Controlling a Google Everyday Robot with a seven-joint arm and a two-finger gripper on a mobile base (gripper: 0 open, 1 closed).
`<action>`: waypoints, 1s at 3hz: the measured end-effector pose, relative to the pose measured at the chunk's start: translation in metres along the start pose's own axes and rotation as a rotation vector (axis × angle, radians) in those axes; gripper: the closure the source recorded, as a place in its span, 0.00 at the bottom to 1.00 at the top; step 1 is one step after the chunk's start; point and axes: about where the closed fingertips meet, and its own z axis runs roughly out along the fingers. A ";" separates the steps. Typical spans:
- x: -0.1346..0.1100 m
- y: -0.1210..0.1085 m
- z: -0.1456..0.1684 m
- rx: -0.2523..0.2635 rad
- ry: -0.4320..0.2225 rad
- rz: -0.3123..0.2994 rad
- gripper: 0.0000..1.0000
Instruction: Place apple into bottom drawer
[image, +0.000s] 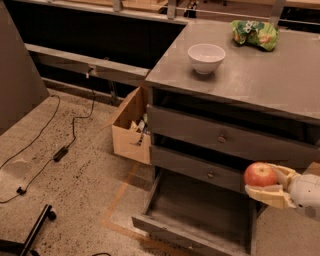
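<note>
- Now our gripper (262, 180) hangs by the cabinet's right edge, with its two fingers clamped on the apple (259, 174).
- Below it and to its left, the bottom drawer (200, 207) is pulled out, its tray open from above. We judge the move to be down and leftward.
- The tray's long axis runs sideways, away to the gripper's left.
- Just left of the apple is the middle drawer (195, 169). It is shut, and we should keep out in front of it.
- Well above and to the left, the white bowl (206, 57) and green bag (255, 34) sit apart from our path.
</note>
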 end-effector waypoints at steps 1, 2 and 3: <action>0.054 0.028 0.026 -0.074 0.002 0.029 1.00; 0.106 0.055 0.068 -0.122 0.003 -0.015 1.00; 0.156 0.075 0.113 -0.130 0.027 -0.049 1.00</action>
